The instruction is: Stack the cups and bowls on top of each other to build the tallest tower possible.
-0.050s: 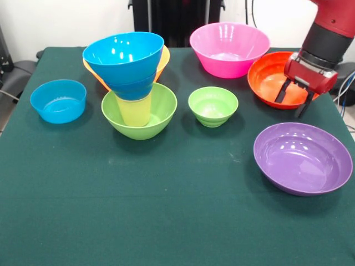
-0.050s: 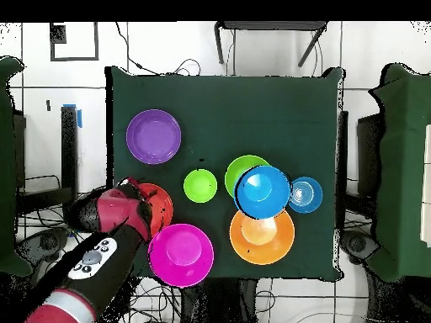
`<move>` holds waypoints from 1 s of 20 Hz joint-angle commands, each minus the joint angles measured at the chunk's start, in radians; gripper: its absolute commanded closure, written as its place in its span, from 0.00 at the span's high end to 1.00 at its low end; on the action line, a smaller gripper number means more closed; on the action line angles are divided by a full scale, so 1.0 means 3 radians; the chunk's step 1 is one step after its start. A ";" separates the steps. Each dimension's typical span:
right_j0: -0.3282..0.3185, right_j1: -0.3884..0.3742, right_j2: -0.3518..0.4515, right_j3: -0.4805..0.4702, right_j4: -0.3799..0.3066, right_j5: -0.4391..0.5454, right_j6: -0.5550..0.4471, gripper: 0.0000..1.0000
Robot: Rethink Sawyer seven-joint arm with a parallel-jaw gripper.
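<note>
Front view first: the tower [image 1: 133,83] stands at about ten o'clock on the green table [image 1: 166,210]. It is a large lime-green bowl [image 1: 161,113] holding the yellow cup [image 1: 133,111], with two nested blue bowls [image 1: 125,55] on top. An orange bowl [image 1: 163,58] sits just behind it. At two o'clock the gripper [image 1: 293,102] hangs over the red-orange bowl [image 1: 266,77], jaws spread open and empty. The pink bowl [image 1: 228,49], small green bowl [image 1: 213,105], purple bowl [image 1: 302,158] and small light-blue bowl [image 1: 58,100] lie loose.

Overhead view: the tower [image 2: 261,189] sits right of centre, the gripper [image 2: 135,192] at nine o'clock over the red-orange bowl [image 2: 162,202], the pink bowl [image 2: 180,254] beside it, and the purple bowl [image 2: 153,136] at ten.

By my judgement the stack is barely half built; five or six bowls remain unplaced.
</note>
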State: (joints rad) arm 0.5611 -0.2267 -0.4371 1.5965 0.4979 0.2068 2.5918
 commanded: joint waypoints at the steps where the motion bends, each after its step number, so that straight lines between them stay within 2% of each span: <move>1: -0.0288 -0.0086 0.0878 0.0289 -0.0184 -0.0128 0.0141 1.00; 16: -0.0294 -0.0389 0.0858 0.0421 -0.0206 0.0264 0.0109 1.00; 20: -0.0311 -0.0389 0.0866 0.0408 -0.0208 0.0270 0.0098 1.00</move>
State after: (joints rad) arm 0.4974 -0.3342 -0.3292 1.6737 0.4978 0.2014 2.5918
